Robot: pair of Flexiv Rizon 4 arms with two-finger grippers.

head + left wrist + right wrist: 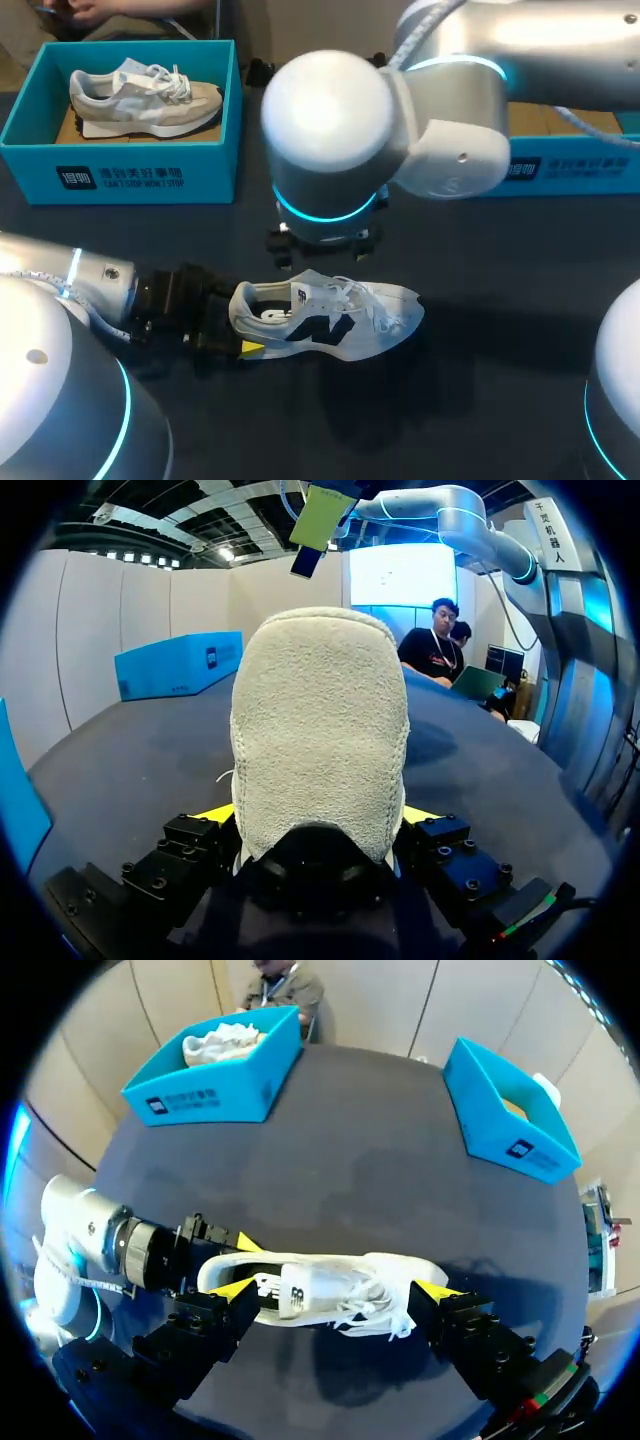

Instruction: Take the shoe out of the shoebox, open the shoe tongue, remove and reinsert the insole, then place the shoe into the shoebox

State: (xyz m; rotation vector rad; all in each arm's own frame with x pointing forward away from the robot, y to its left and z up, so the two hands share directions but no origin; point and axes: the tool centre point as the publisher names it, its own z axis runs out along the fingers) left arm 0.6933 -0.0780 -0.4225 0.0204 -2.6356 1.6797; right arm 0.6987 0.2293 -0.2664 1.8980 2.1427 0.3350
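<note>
The white shoe stands upright in the middle of the dark table, out of any box, with its heel toward 9 o'clock and its toe toward 3 o'clock. My left gripper comes in low from 9 o'clock and is closed on the heel. One yellow tip presses each side of the heel, so the padded heel back fills the gap between my fingers.

My right arm comes in from 2 o'clock and hangs over the shoe. My right gripper is spread wide and holds nothing. One yellow tip is by the heel opening and the other just off the toe, so the shoe lies lengthwise under the gap. Neither tip touches it.

A blue shoebox stands at 10 o'clock on the table with a grey shoe lying in it. Another blue shoebox stands at 2 o'clock, mostly hidden behind my right arm.
</note>
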